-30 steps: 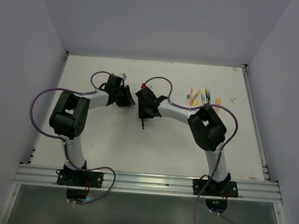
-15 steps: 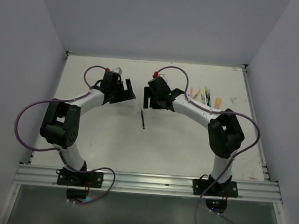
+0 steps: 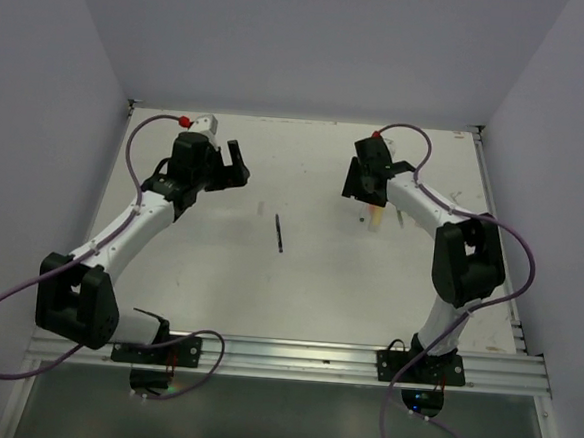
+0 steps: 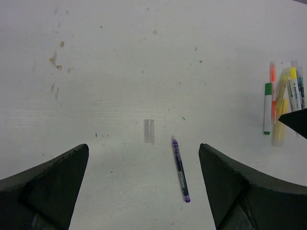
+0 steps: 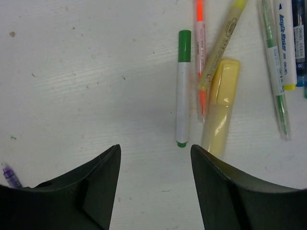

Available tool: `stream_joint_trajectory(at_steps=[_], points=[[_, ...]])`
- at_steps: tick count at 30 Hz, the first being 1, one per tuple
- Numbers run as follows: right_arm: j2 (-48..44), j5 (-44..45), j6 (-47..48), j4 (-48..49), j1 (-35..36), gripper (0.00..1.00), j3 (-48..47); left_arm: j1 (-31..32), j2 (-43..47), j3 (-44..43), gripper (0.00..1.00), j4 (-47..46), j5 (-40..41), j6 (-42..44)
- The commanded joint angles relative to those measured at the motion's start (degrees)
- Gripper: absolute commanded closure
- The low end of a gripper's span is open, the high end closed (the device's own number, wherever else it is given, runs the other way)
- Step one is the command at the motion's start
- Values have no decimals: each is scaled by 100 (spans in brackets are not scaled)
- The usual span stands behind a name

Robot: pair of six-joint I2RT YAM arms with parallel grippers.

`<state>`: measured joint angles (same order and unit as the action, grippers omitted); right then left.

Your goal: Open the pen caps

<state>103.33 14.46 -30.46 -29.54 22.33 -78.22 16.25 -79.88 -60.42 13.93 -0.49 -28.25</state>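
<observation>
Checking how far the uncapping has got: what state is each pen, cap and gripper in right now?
Left gripper: open, empty.
Right gripper: open, empty.
Purple pen: lying alone, apparently uncapped.
Clear cap: off, lying loose, touching no pen.
Green marker: lying flat, cap on.
Yellow highlighter: lying flat, seemingly capped.
Orange pen: lying flat, cap state unclear.

White arm links (image 3: 121, 229), black joint housings (image 3: 467, 259), purple cables (image 3: 128, 152), red wrist caps (image 3: 184, 121), black end effector fingers (image 4: 48, 182)
</observation>
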Motion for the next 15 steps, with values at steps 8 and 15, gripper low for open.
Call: stream_joint_trajectory(at_steps=[8, 15], points=[[697, 13, -259, -193, -211, 41, -229, -8, 1465, 838, 0, 75, 805, 355], [934, 75, -294, -201, -255, 41, -308, -8, 1923, 1252, 0, -40, 990, 346]])
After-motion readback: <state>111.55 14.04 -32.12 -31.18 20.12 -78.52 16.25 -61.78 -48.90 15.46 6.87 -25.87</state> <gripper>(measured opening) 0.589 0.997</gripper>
